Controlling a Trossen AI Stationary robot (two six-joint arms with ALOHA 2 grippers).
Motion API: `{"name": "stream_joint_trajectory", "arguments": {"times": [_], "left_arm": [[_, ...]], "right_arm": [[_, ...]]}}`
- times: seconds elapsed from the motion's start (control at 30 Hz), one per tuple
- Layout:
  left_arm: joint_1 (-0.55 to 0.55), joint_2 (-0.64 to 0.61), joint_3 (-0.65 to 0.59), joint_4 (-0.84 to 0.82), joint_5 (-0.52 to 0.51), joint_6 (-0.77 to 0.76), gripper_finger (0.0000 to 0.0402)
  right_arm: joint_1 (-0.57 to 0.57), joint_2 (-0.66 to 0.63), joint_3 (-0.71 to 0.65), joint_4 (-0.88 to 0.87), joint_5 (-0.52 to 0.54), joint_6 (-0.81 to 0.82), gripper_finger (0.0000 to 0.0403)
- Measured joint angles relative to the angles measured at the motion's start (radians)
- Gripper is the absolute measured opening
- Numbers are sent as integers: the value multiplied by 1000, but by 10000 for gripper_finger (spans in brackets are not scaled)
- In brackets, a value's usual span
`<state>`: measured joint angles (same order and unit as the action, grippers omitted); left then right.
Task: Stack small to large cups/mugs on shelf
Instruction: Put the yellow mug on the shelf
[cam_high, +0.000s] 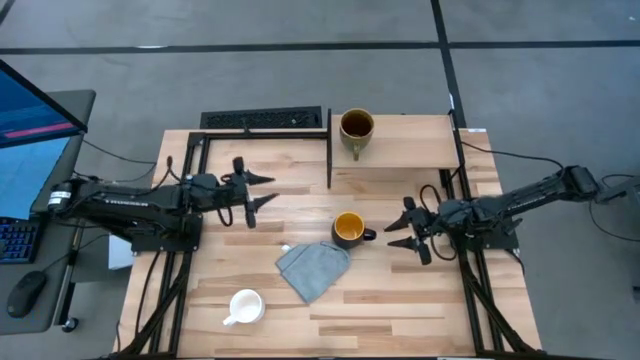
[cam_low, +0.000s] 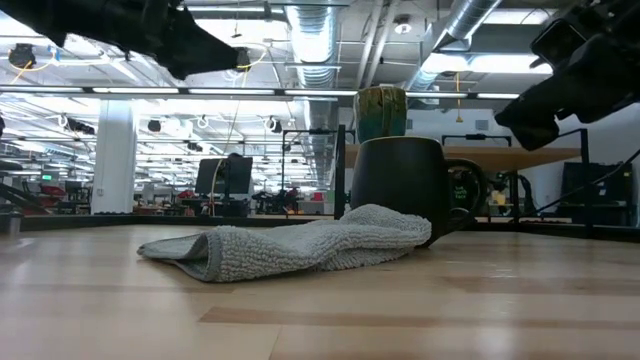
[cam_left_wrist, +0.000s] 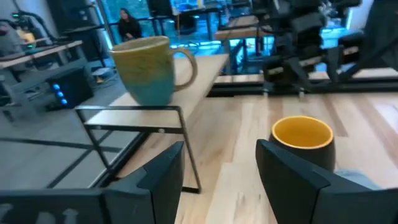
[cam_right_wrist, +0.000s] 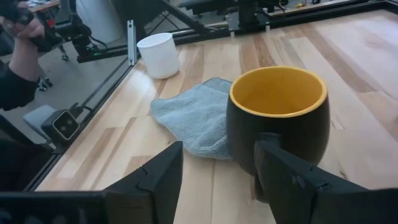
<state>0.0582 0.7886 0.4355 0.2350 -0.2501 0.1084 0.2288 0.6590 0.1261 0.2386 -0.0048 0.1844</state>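
Observation:
The olive-tan mug (cam_high: 355, 127) stands upright on the light-wood shelf (cam_high: 410, 150) near its black upright (cam_high: 329, 150). The dark mug with the yellow inside (cam_high: 348, 229) stands on the tabletop, its handle (cam_right_wrist: 266, 149) turned toward my right gripper. The white mug (cam_high: 245, 306) stands near the table's near edge. My right gripper (cam_high: 401, 224) is open, level, just right of the dark mug, with the handle just beyond its fingertips (cam_right_wrist: 217, 180); I see no touch. My left gripper (cam_high: 262, 190) is open and empty above the table's left half.
A grey-blue cloth (cam_high: 313, 268) lies crumpled against the dark mug's near side. A black strip (cam_high: 262, 119) lies at the far edge. Bare planks lie between the dark mug and the shelf. A person's sleeve (cam_right_wrist: 15, 74) shows beyond the table.

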Motion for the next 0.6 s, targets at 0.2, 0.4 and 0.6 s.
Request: {"name": "stream_joint_trajectory", "arguments": {"times": [0.2,0.4,0.6], "left_arm": [[-1,-129,-8,-76,8,14,190],[-1,-284,-171,59,10,13,190],[-1,-398,-291,117,28,-2,190]], "right_arm": [[18,0,0,0,0,0,221],[27,0,0,1,2,-6,221],[26,0,0,1,2,-6,221]]}}
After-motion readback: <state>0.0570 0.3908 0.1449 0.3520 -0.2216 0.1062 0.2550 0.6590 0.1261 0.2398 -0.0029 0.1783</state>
